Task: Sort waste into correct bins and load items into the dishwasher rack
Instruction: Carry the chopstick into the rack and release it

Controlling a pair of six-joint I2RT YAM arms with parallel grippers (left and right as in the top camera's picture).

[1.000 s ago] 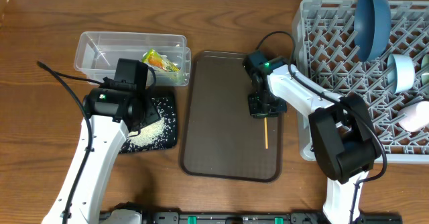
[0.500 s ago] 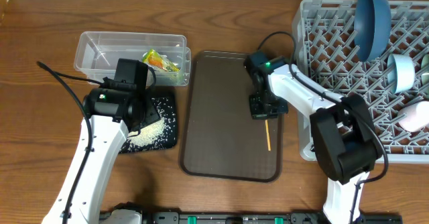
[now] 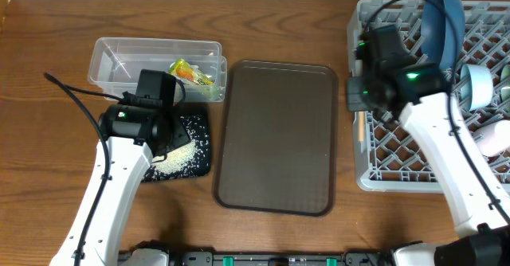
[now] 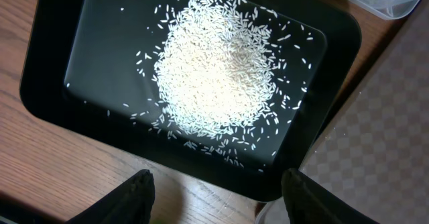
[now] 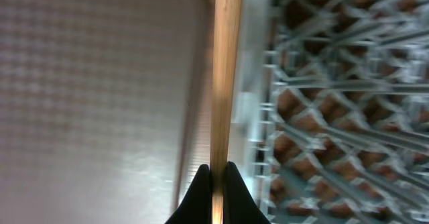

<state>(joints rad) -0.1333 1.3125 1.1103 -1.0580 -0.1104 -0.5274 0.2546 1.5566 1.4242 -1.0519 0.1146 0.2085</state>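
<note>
My right gripper (image 3: 360,105) is shut on the thin wooden stick (image 3: 360,127) and holds it over the left edge of the grey dishwasher rack (image 3: 398,164). The right wrist view shows the stick (image 5: 224,83) pinched between the fingertips (image 5: 216,174), with the rack (image 5: 335,117) to its right. A dark blue bowl (image 3: 442,27), a white blue-rimmed bowl (image 3: 478,87) and a pink cup (image 3: 494,138) sit in the rack. My left gripper (image 4: 218,190) is open and empty over the near edge of the black tray (image 4: 60,83), which holds rice (image 4: 218,70). The snack wrapper (image 3: 190,72) lies in the clear tub (image 3: 111,63). No tissue shows.
The brown serving tray (image 3: 279,138) lies bare between the black tray (image 3: 199,138) and the rack. It also shows in the left wrist view (image 4: 375,137) and the right wrist view (image 5: 100,83). A mint-green bowl edge (image 3: 505,79) shows at the far right.
My right gripper has lifted the wooden stick off the brown tray and carried it right to the rack's left edge. The left arm has not moved.
</note>
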